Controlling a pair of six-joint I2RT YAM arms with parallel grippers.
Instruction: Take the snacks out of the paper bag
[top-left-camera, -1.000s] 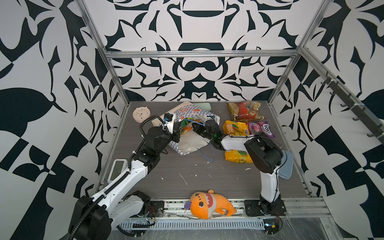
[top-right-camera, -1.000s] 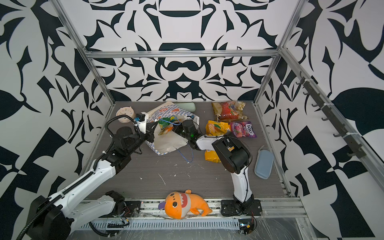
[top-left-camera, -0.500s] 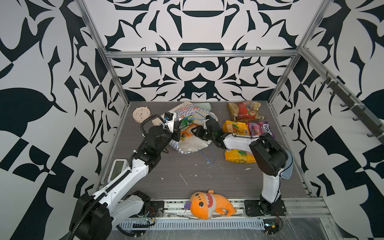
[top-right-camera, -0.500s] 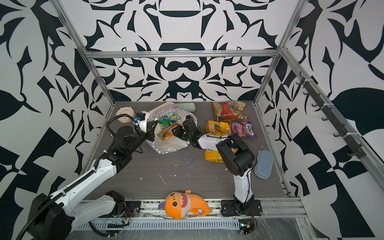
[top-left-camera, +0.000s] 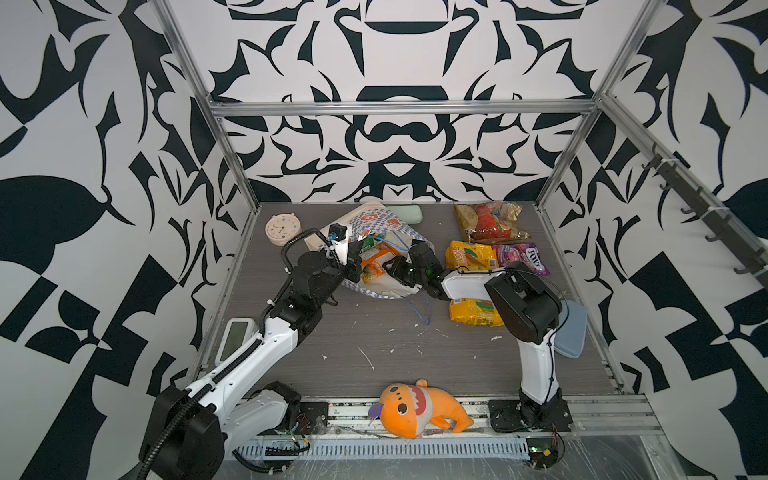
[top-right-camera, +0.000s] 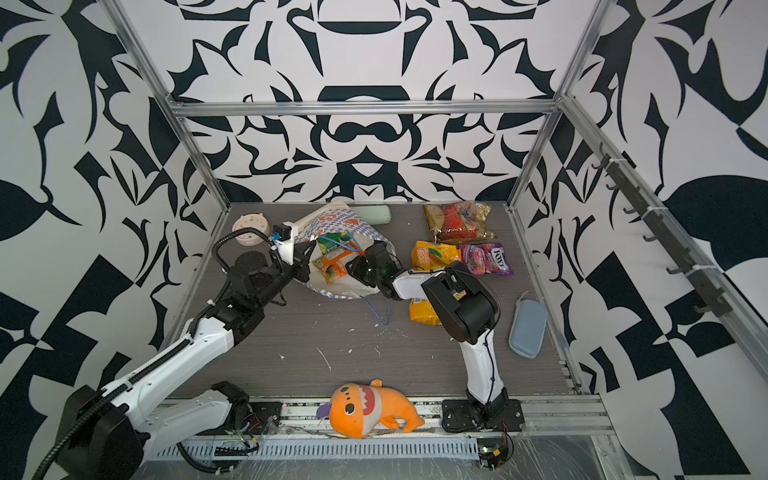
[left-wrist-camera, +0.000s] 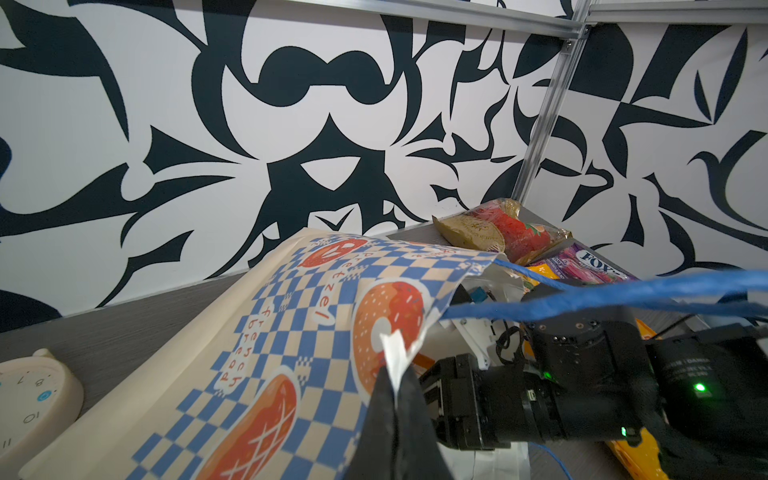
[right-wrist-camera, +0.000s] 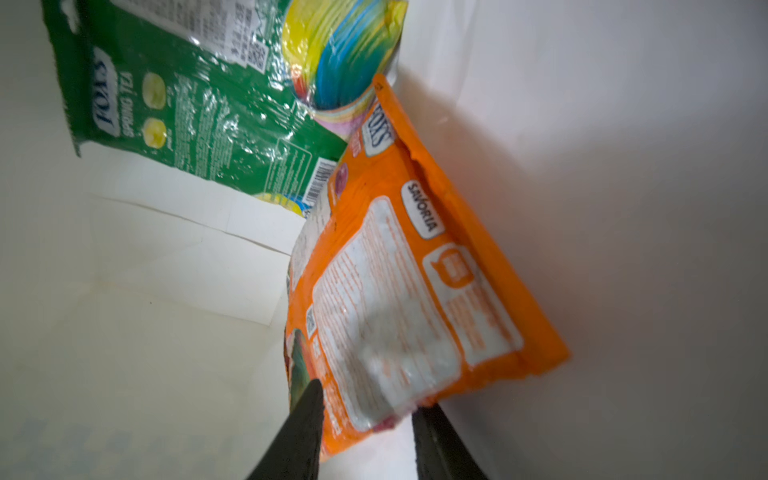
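right gripper (right-wrist-camera: 368, 399), shut a second ago, now stands parted astride the corner of the orange packet (right-wrist-camera: 415, 270) inside the paper bag (left-wrist-camera: 270, 332), green packet (right-wrist-camera: 187, 104) behind it, left gripper (left-wrist-camera: 395, 395) pinching the bag's rim: ready to clamp and withdraw.

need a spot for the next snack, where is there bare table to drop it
Bare: the wide front middle of the table, bordered by the paper bag, the plush toy and the blue case. Crowded: back right, where snack packets ring the right arm.
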